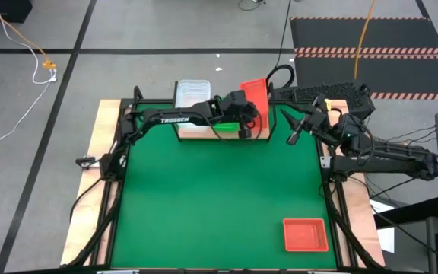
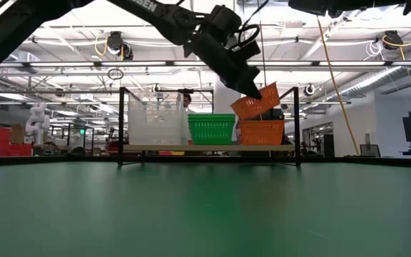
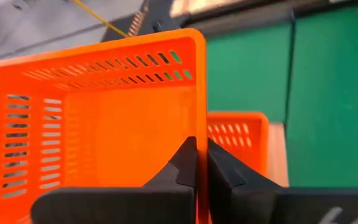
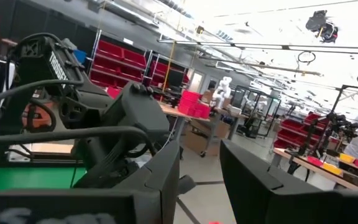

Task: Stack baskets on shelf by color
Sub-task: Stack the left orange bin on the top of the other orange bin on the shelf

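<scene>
Left pincer (image 3: 201,163) gripping tilted red-orange basket (image 3: 104,118) above shelf (image 2: 205,148)

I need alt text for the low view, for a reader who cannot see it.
The left pincer holds a tilted orange basket above another orange basket on the shelf. Beside it stand a green stack and a clear stack.

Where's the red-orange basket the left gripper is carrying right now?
The held basket hangs tilted in the left gripper, just above the red-orange basket already on the shelf's right end, beside the green stack.
</scene>
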Robot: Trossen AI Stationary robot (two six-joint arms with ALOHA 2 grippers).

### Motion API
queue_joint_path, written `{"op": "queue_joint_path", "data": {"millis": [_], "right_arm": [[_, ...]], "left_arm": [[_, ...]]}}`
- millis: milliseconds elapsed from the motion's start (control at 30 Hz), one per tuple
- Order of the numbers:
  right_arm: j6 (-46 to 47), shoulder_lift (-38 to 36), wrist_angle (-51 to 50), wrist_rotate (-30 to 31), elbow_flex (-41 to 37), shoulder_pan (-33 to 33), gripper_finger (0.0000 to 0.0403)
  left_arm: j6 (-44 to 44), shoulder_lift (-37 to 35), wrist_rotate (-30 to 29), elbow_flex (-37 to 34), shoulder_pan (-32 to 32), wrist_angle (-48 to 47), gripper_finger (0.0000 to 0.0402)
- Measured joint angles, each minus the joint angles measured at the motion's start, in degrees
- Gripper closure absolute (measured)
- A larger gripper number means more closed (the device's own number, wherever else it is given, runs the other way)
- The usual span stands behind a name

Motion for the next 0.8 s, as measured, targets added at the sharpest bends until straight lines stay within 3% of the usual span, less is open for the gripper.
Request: {"op": "queue_joint_path", "data": {"millis": [333, 500, 800], "right_arm": [[0.56, 0.00, 0.01, -0.02, 0.00, 0.00, 0.0291], [0.68, 0.00, 0.05, -0.02, 0.00, 0.00, 0.0291], [0.68, 0.00, -0.06, -0.02, 0.00, 0.00, 0.0291]], "left_arm": [[-0.75, -0.02, 0.01, 0.00, -1.51, -5.99, 0.0393], [-0.71, -0.02, 0.00, 0.00, -1.80, -5.54, 0.0370], [-0.32, -0.02, -0.02, 0.00, -1.69, -5.64, 0.0365]]}}
